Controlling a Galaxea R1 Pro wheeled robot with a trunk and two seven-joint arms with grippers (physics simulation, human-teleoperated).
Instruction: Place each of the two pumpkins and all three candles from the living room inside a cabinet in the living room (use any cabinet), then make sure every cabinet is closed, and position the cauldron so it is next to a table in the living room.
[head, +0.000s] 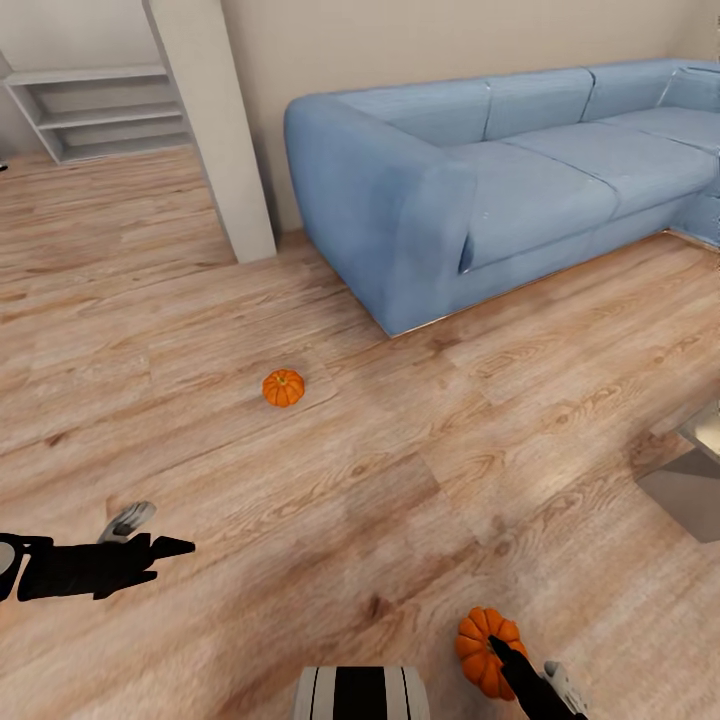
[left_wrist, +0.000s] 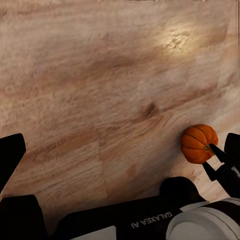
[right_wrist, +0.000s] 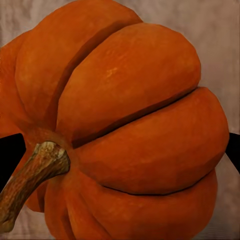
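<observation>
One small orange pumpkin (head: 283, 388) lies on the wooden floor, in front of the sofa's arm. A second pumpkin (head: 478, 648) is at the bottom right of the head view, with my right gripper (head: 505, 655) shut on it. The right wrist view has this pumpkin (right_wrist: 130, 115) very close, its brown stem pointing toward the camera and a black fingertip (right_wrist: 10, 155) at either side. It also appears in the left wrist view as a pumpkin (left_wrist: 198, 143) above the floor. My left gripper (head: 165, 548) hovers low at the left, open and holding nothing.
A blue sofa (head: 500, 170) runs along the back right wall. A white pillar (head: 215, 130) stands left of it, with white shelves (head: 100, 110) beyond. A grey table corner (head: 690, 480) juts in at the right edge. Wooden floor spreads between them.
</observation>
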